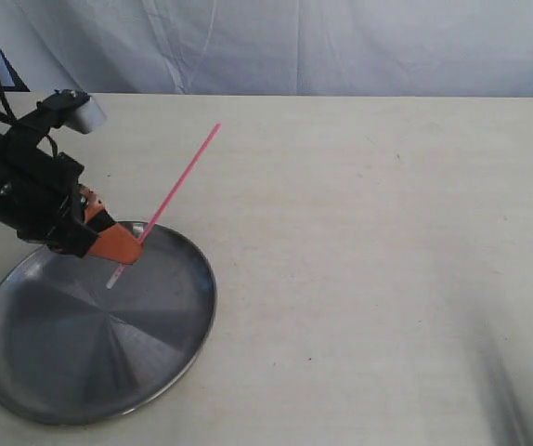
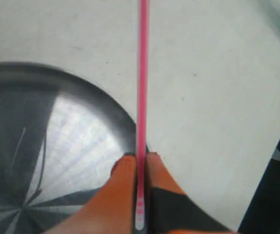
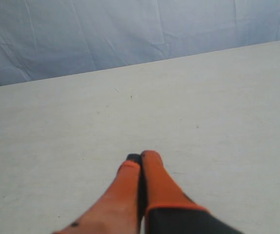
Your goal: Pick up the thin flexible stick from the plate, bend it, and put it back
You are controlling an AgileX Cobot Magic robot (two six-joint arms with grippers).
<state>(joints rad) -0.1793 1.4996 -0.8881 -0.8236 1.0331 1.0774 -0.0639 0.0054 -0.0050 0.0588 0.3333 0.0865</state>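
The thin pink-red stick (image 1: 185, 178) is straight and slants up over the table from the steel plate (image 1: 34, 372) at the lower left. My left gripper (image 1: 129, 249) is shut on the stick near its pale lower tip, just above the plate's far rim. In the left wrist view the stick (image 2: 143, 73) runs out straight from between the orange fingers (image 2: 125, 190), with the plate (image 2: 81, 126) below them. My right gripper (image 3: 141, 158) is shut with nothing in it, above bare table, and only a dark blur of it shows at the exterior view's lower right.
The pale tabletop (image 1: 369, 232) stretches right of the plate. A blue-white cloth backdrop (image 1: 294, 46) hangs behind the table's far edge. The left arm's black body (image 1: 16, 181) stands over the table's left side.
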